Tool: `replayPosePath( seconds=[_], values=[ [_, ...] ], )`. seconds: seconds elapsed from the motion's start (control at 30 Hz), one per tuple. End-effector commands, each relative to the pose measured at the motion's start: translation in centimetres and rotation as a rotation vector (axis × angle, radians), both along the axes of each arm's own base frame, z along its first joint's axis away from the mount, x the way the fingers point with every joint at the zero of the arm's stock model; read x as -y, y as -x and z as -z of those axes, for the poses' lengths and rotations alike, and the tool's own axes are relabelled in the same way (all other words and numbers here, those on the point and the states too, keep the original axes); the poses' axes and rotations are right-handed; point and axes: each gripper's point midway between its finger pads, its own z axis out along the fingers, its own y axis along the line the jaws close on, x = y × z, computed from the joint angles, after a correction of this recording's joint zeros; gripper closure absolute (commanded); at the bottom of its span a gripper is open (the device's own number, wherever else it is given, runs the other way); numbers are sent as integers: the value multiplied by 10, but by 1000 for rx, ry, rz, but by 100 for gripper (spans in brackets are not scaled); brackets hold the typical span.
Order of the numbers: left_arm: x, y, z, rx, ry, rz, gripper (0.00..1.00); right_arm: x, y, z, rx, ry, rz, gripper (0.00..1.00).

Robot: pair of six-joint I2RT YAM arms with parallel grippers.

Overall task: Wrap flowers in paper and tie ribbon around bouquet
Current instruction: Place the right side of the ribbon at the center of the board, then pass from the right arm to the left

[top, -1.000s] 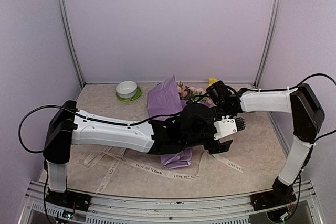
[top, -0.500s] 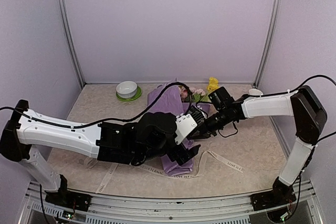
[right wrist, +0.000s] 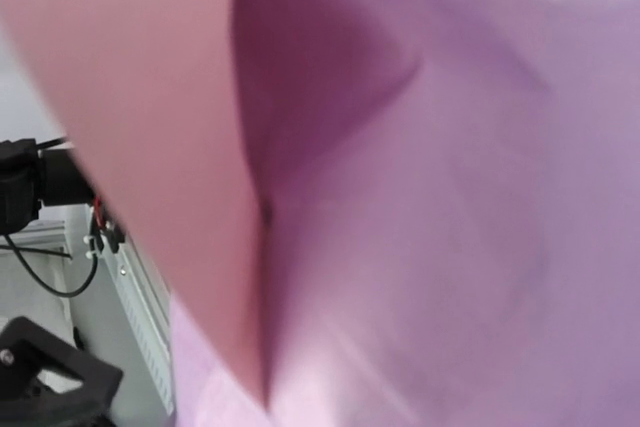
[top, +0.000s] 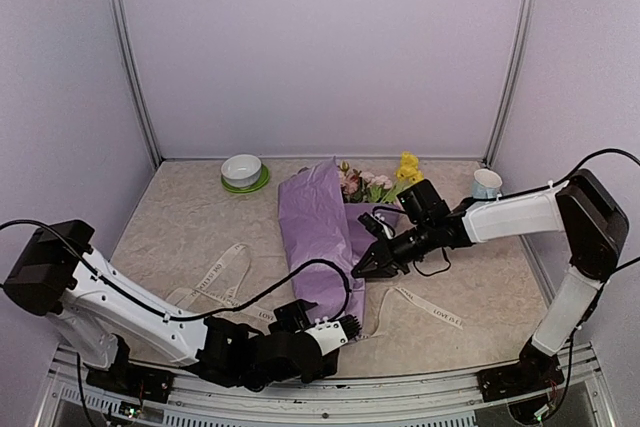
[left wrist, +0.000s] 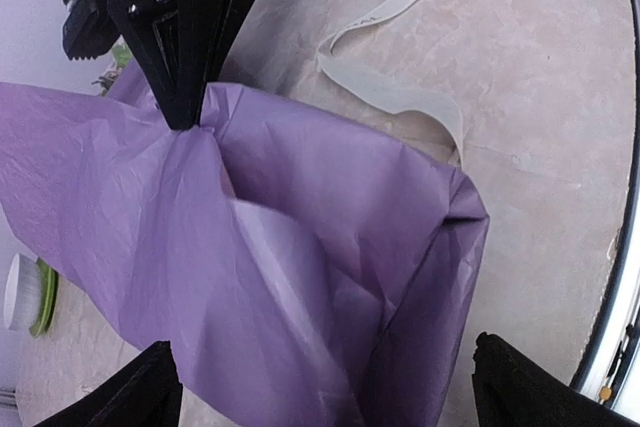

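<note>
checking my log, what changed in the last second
The left gripper pulled back off the paper toward its base, jaws open. The right gripper, shut on the paper, moved from the flowers toward the near side. The bowl stayed put.

My overhead view: a beige, marble-patterned tabletop enclosed by three plain lilac walls, with slim metal posts standing in the two back corners and a ribbed aluminium rail along the near edge, under soft, even light.
</note>
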Motion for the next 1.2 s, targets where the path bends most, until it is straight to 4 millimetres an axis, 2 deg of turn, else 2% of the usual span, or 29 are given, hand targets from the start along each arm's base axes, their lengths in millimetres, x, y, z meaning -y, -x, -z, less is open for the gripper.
replayPosePath(
  seconds=[0.0, 0.07, 0.13, 0.23, 0.43, 0.5, 0.53, 0.73, 0.83, 0.9, 0.97, 1.17],
  values=[
    [17, 0, -15, 137, 91, -13, 1, -10, 11, -19, 13, -68, -26, 100],
    [20, -2, -13, 203, 75, -49, 4, -11, 13, -19, 7, -75, -26, 100],
    [21, -3, -11, 269, 46, -83, 13, -11, 14, -18, 4, -76, -28, 100],
    [19, -6, -7, 305, 23, -113, 38, -11, 16, -19, 1, -80, -30, 100],
    [24, -2, -9, 263, 65, -100, 79, -9, 17, -14, -4, -67, -25, 100],
    [24, -2, -8, 264, 71, -103, 97, -8, 18, -11, -7, -61, -24, 100],
    [24, -3, -7, 267, 69, -107, 100, -8, 17, -10, -7, -54, -22, 100],
    [25, -1, -4, 247, 54, -83, 100, 1, 13, -1, 30, 21, -1, 100],
    [25, 2, 0, 223, 44, -54, 100, 10, 11, 4, 53, 81, 18, 79],
    [26, 4, 6, 198, 30, -32, 100, 18, 10, 8, 61, 123, 32, 70],
    [25, 4, 13, 174, 12, -19, 100, 30, 8, 10, 81, 172, 53, 65],
    [24, 5, 20, 107, 2, 15, 100, 87, 2, 21, 149, 420, 166, 55]
  ],
)
